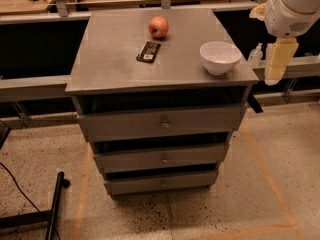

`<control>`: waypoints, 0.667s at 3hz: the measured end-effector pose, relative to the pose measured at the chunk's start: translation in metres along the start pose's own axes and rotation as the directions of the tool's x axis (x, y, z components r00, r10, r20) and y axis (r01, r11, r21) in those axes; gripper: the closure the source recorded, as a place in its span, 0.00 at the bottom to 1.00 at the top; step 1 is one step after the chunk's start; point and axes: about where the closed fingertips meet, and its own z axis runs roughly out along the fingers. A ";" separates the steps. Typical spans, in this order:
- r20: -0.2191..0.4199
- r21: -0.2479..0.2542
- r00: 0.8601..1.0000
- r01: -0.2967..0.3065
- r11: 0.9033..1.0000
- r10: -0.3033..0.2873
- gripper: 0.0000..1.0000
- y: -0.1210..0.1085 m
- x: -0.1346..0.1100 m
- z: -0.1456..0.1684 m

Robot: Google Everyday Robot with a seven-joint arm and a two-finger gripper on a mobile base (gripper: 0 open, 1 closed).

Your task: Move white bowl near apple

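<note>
The white bowl (220, 57) stands upright near the front right corner of the grey cabinet top (110, 59). The red-orange apple (158, 27) sits at the back middle of the top, well apart from the bowl. My gripper (276, 64) hangs from the white arm at the right, off the cabinet's right edge, a little to the right of the bowl and about level with it. It holds nothing that I can see.
A flat black packet (149, 51) lies just in front of the apple. The cabinet has three drawers (162, 124). A bench rail (30, 84) runs behind. A small bottle (256, 55) stands at the right behind the cabinet.
</note>
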 end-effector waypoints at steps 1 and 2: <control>0.086 -0.035 0.996 0.015 0.999 -0.012 0.00 -0.008 -0.013 0.031; 0.147 -0.068 0.989 0.027 0.997 -0.017 0.00 -0.011 -0.025 0.061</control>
